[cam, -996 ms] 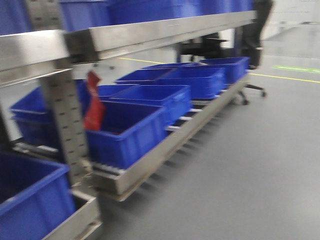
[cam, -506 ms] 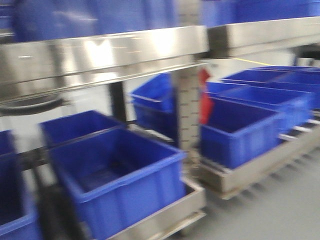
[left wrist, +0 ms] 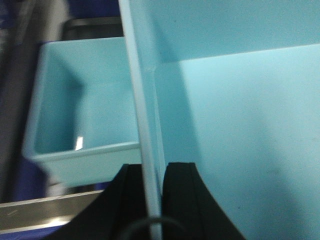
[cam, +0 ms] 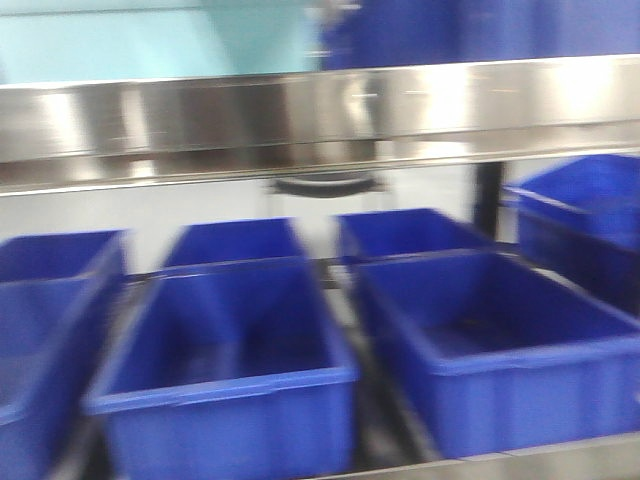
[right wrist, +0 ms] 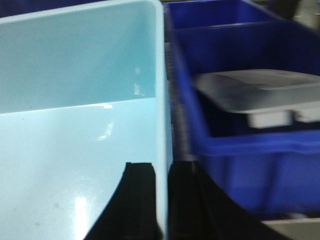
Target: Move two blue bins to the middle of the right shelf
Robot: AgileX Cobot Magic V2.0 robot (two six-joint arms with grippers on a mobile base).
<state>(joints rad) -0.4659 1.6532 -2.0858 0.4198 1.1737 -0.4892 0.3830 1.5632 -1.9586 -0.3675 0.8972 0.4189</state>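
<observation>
My left gripper (left wrist: 152, 172) is shut on the thin side wall of a pale blue bin (left wrist: 240, 125), one finger inside and one outside. A second pale blue bin (left wrist: 85, 110) sits beyond it to the left, above a steel rail (left wrist: 45, 212). My right gripper (right wrist: 162, 172) is shut on the right wall of a pale blue bin (right wrist: 75, 125). In the front view a pale blue bin (cam: 150, 40) shows at the top left, above the rack's broad shiny steel front rail (cam: 320, 115). The grippers do not show in the front view.
Several dark royal-blue bins (cam: 230, 370) fill the tier below the rail. One dark blue bin (right wrist: 250, 150) stands right beside my right gripper and holds a grey tray (right wrist: 255, 90). More dark blue bins (cam: 480, 30) sit above the rail at the right. All views are blurred.
The front view has swept left along the rack. The floor, the upright and the red tag have left the view. It now faces the steel rail head on, with the pale bin above.
</observation>
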